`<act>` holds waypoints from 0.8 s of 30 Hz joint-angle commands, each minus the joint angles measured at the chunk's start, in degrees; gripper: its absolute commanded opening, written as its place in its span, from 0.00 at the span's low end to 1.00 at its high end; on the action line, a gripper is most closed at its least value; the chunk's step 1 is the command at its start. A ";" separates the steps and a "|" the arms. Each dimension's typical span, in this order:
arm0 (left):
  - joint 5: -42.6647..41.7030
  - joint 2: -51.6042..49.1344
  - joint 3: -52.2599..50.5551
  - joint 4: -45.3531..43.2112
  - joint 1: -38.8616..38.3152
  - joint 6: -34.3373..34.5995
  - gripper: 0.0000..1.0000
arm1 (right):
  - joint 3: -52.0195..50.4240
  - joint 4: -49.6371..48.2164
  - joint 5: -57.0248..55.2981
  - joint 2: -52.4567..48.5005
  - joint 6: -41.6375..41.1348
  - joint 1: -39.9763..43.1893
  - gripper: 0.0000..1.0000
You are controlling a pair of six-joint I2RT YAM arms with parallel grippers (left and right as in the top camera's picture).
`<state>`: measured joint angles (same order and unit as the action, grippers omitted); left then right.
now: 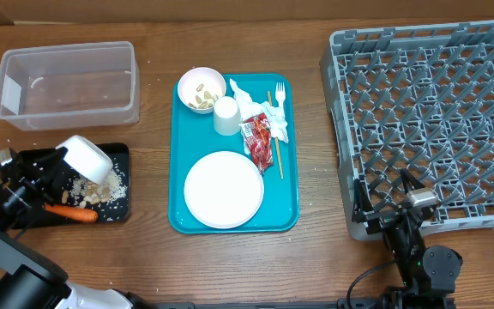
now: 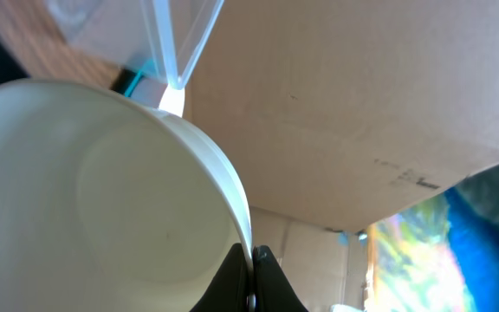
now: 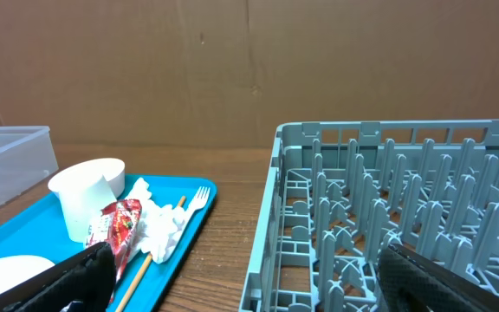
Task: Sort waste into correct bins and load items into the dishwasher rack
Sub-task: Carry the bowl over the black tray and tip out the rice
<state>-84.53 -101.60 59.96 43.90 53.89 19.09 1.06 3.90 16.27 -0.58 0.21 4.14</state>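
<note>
My left gripper (image 1: 63,160) is shut on the rim of a pale bowl (image 1: 88,157), held tilted over the black tray (image 1: 120,209). The tray holds an orange carrot (image 1: 71,213) and beige scraps (image 1: 101,190). In the left wrist view the jaws (image 2: 254,279) pinch the bowl's wall (image 2: 102,191). A second bowl with scraps (image 1: 201,89), a cup (image 1: 226,116), napkins (image 1: 249,105), a red wrapper (image 1: 258,133), a fork (image 1: 280,99), a stick (image 1: 275,142) and a plate (image 1: 224,189) lie on the teal tray (image 1: 178,154). My right gripper (image 1: 384,197) is open and empty at the rack's (image 1: 436,120) front-left corner.
The clear tub (image 1: 67,81) stands at the back left. The right wrist view shows the open jaws (image 3: 249,290), the rack wall (image 3: 275,217), the cup (image 3: 89,195), wrapper (image 3: 119,225) and fork (image 3: 199,199). Crumbs lie on the wood around the black tray.
</note>
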 commanded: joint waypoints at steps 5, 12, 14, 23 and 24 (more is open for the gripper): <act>-5.68 0.42 0.24 3.26 0.02 -11.65 0.04 | -0.57 -0.39 -0.20 0.42 0.02 0.22 1.00; 2.47 9.88 0.94 5.86 -2.08 -13.16 0.04 | -0.57 -0.39 -0.17 0.42 0.02 0.22 1.00; 7.43 14.36 1.99 6.12 -3.54 -11.19 0.04 | -0.57 -0.39 -0.20 0.42 0.02 0.22 1.00; 59.30 37.07 8.90 5.03 -41.31 -1.88 0.04 | -0.57 -0.39 -0.17 0.42 0.02 0.22 1.00; 63.23 36.76 8.87 4.66 -44.68 -1.88 0.04 | -0.57 -0.39 -0.20 0.42 0.02 0.22 1.00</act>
<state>-46.78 -65.43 68.23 49.32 20.95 14.61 1.06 3.88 16.27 -0.58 0.21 4.14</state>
